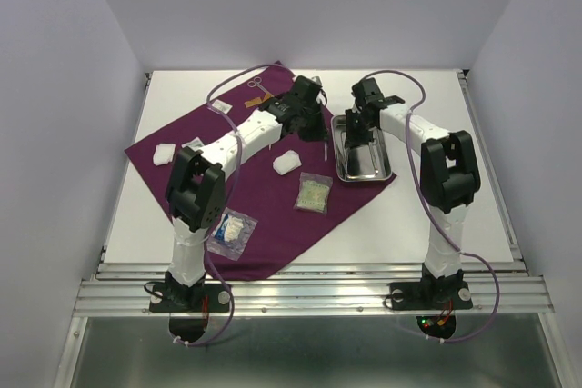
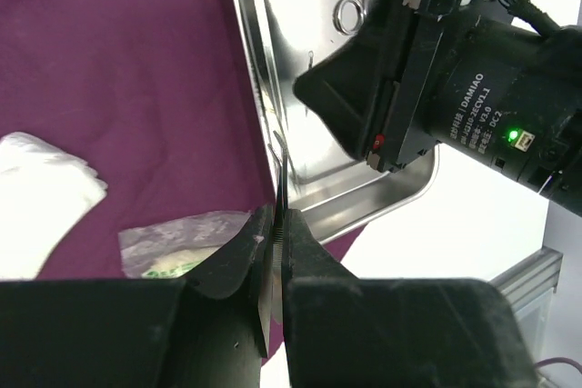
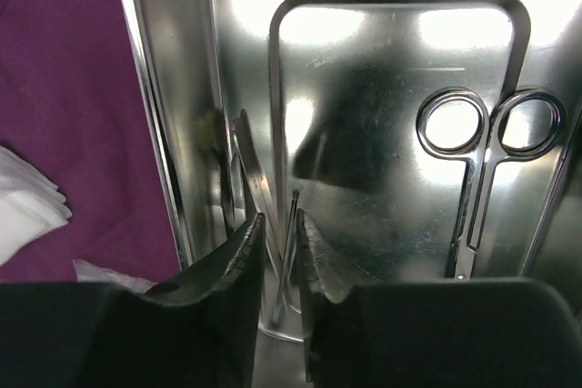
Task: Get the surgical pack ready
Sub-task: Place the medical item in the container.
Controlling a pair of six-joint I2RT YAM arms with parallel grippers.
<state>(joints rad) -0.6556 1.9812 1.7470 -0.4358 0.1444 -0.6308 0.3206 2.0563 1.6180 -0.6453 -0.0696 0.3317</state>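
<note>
On the dark-purple cloth (image 1: 182, 138) the steel tray (image 1: 386, 168) sits at the right. My left gripper (image 2: 280, 211) is shut on thin metal tweezers (image 2: 282, 165), seen edge-on with their tips over the tray's left rim (image 2: 264, 106). My right gripper (image 3: 280, 217) hangs low inside the tray (image 3: 164, 134), its jaws slightly apart. A second slim pair of tweezers (image 3: 293, 252) lies loose between them. Scissors (image 3: 482, 161) lie in the tray's right half. Another pair of scissors (image 1: 257, 86) rests on the cloth's far corner. Gauze pads (image 1: 164, 154) (image 1: 286, 163) and clear packets (image 1: 314, 193) (image 1: 232, 229) lie on the cloth.
The right arm's black wrist (image 2: 473, 88) fills the upper right of the left wrist view, close above the tray. A gauze pad (image 2: 41, 193) and a packet (image 2: 173, 243) lie left of the left gripper. White table (image 1: 455, 215) borders the cloth on the right.
</note>
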